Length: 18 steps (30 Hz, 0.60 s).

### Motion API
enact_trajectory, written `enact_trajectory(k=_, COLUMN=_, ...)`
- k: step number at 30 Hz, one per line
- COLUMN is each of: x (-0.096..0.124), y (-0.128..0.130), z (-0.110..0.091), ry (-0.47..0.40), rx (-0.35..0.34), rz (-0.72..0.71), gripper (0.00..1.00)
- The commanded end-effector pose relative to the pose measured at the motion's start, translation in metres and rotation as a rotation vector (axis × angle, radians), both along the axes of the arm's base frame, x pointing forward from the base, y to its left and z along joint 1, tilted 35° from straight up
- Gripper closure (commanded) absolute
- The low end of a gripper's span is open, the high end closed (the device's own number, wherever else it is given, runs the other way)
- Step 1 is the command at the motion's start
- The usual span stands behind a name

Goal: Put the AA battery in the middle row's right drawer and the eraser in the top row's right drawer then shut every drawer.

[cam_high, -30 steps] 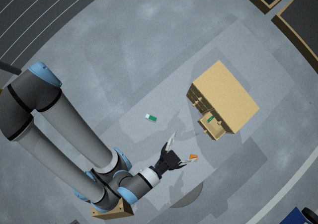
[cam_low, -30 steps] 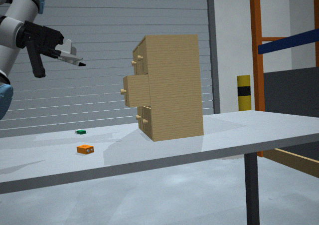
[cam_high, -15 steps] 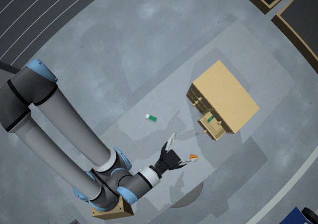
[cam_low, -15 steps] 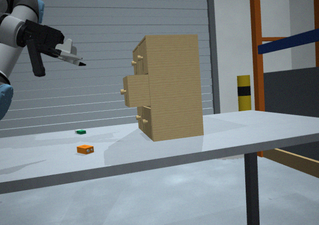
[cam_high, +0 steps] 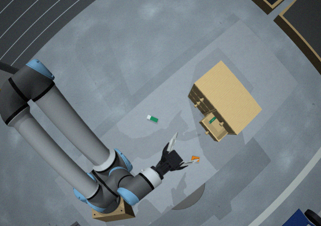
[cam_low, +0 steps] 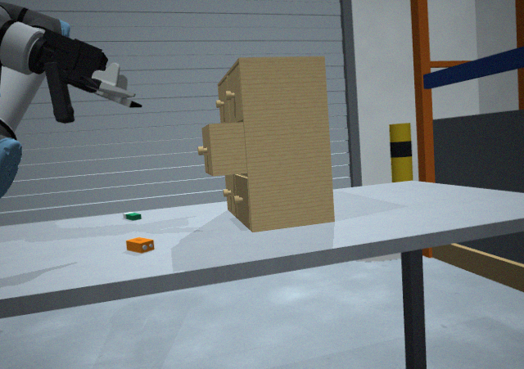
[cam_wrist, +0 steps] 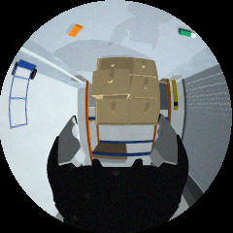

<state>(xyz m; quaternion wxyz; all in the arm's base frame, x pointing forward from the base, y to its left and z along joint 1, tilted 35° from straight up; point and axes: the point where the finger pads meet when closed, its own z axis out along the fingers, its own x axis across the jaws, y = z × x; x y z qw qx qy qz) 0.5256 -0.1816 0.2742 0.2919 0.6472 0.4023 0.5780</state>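
— Biggest thing first: what have we got on the counter [cam_high: 145, 96] [cam_low: 295, 246]?
— We've got the wooden chest [cam_high: 227, 96] [cam_low: 287, 145] [cam_wrist: 127, 92], upright, and its right middle drawer [cam_high: 215, 128] [cam_low: 226, 148] [cam_wrist: 113, 108] is pulled out!
— And our hand [cam_high: 184, 149] [cam_low: 127, 83] [cam_wrist: 116, 115]?
— Wide open, nothing in its grip, up in the air in front of the chest!
— Smaller stuff?
— We see the orange block [cam_high: 194, 158] [cam_low: 140, 245] [cam_wrist: 75, 30] on the counter, and the green-and-white eraser [cam_high: 152, 119] [cam_low: 133, 216] [cam_wrist: 185, 33] lying there too, well apart from it!
— The battery?
— That green cylinder [cam_high: 212, 120] looks like it, inside the open drawer!
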Motion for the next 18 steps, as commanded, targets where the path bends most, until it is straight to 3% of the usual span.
enact_trajectory(k=1, x=-0.0011, y=-0.002, z=0.0012, ry=0.05, rx=0.004, rz=0.061, gripper=0.0)
enact_trajectory(k=18, x=-0.0025, y=-0.0038, z=0.0057, ry=0.177, rx=0.004, rz=0.139, gripper=0.0)
